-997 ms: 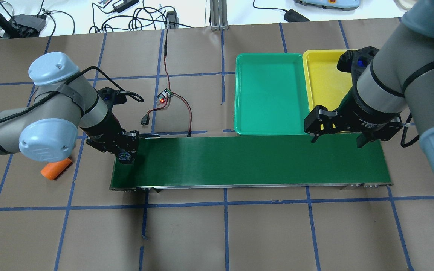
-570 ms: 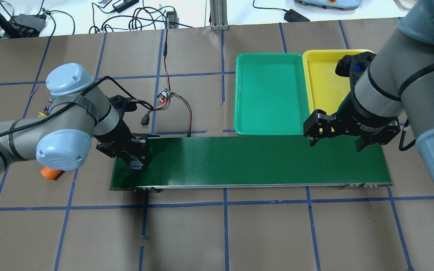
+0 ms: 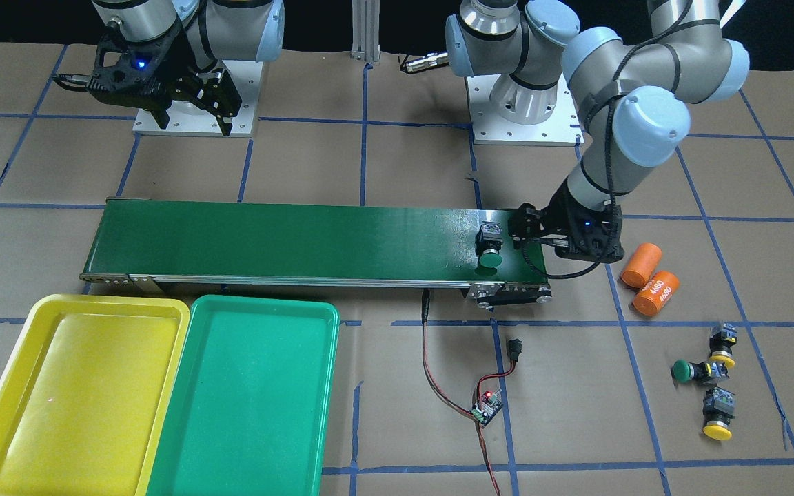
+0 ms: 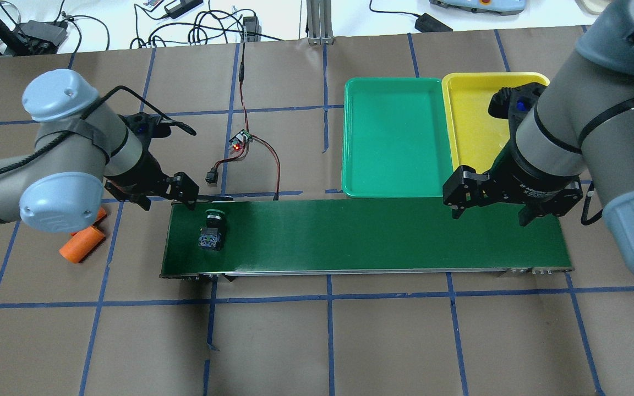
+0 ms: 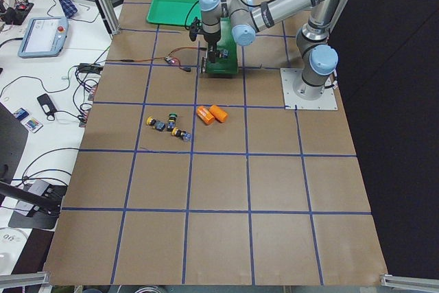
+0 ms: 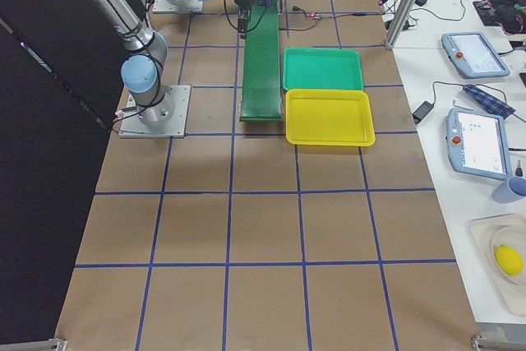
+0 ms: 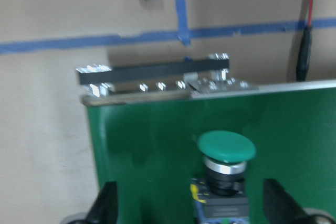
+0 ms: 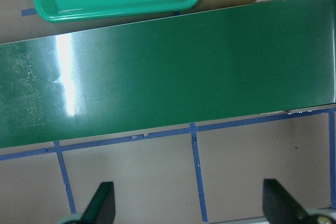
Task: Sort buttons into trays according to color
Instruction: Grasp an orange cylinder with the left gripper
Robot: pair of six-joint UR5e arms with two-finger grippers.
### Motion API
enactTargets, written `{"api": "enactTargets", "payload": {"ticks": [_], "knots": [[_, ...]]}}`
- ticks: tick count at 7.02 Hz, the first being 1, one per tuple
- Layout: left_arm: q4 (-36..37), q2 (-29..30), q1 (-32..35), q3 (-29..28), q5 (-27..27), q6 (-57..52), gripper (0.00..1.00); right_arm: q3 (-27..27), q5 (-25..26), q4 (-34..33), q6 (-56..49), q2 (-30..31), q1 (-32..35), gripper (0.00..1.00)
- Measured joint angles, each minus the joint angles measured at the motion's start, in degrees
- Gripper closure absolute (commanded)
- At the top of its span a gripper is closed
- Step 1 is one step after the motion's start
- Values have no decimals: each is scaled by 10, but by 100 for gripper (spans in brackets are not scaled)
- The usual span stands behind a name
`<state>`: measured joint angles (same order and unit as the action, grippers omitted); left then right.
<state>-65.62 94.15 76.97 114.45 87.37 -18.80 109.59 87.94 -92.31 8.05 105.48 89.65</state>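
Note:
A green-capped button (image 4: 211,231) lies on its side on the left end of the dark-green conveyor belt (image 4: 377,236); it also shows in the left wrist view (image 7: 226,148) and the front view (image 3: 490,249). My left gripper (image 4: 167,202) is open and empty, just behind and left of it. Two yellow buttons (image 3: 721,344) (image 3: 717,415) and one green button (image 3: 690,370) lie on the table beyond the belt's left end. My right gripper (image 4: 487,214) is open and empty above the belt's right end, next to the green tray (image 4: 394,137) and the yellow tray (image 4: 474,121). I see nothing in either tray.
Two orange cylinders (image 3: 642,265) marked 4680 lie left of the belt near my left arm. A small circuit board (image 4: 240,140) with red and black wires lies behind the belt. Blue tape lines cross the brown table.
My left gripper has opened, left the green button on the belt's left end and pulled back to the left. The right gripper has barely moved.

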Motion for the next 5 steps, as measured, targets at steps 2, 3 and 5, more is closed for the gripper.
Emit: {"api": "enactTargets", "payload": {"ticks": [2,3,5], "knots": [[-8,11,-130,-2,12,-191,0,1,0,1,0,0,0,0],[-4,26,-181,-1,25,-273,0,4,1,3,-1,0,0,0],[21,63,-246,8,48,-383,0,15,2,4,-1,2,0,0]]}}
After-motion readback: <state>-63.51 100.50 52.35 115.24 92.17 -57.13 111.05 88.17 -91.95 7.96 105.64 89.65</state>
